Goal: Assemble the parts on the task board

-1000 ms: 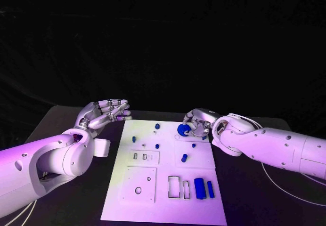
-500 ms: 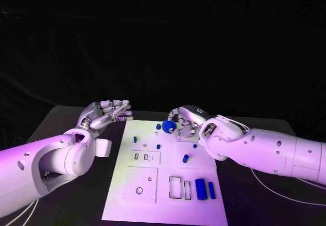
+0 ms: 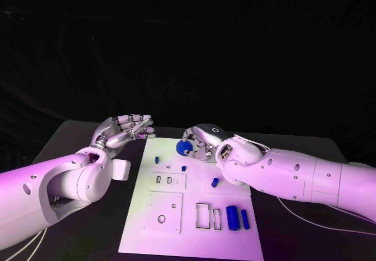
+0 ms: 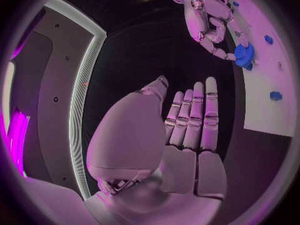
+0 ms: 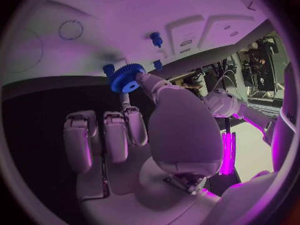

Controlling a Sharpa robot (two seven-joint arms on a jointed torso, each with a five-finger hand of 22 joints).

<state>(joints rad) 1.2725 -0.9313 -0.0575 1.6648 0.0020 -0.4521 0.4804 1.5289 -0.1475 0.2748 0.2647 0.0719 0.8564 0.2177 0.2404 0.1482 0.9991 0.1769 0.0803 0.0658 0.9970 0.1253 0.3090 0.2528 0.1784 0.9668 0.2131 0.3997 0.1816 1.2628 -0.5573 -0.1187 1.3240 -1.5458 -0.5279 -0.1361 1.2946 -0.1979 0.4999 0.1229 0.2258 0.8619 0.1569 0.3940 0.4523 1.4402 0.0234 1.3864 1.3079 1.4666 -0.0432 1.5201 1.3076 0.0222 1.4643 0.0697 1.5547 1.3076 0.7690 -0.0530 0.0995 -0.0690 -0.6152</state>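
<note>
Your right hand (image 3: 202, 142) left most of the blue toothed gear (image 5: 127, 78) it pinched in view, at the task board (image 3: 192, 217)'s 12 o'clock edge. Your left hand (image 3: 125, 130) held nothing, fingers straight.

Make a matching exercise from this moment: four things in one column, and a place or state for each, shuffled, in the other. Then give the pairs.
Things:
1. blue gear
2. left hand
3. two long blue bars
4. task board

Places or states:
A. lying side by side at the board's near right corner
B. pinched in the right hand, above the board's far edge
C. white plate lying flat on the black table
D. holding nothing, hovering off the board's far left corner

Pairs: 1-B, 2-D, 3-A, 4-C
</note>
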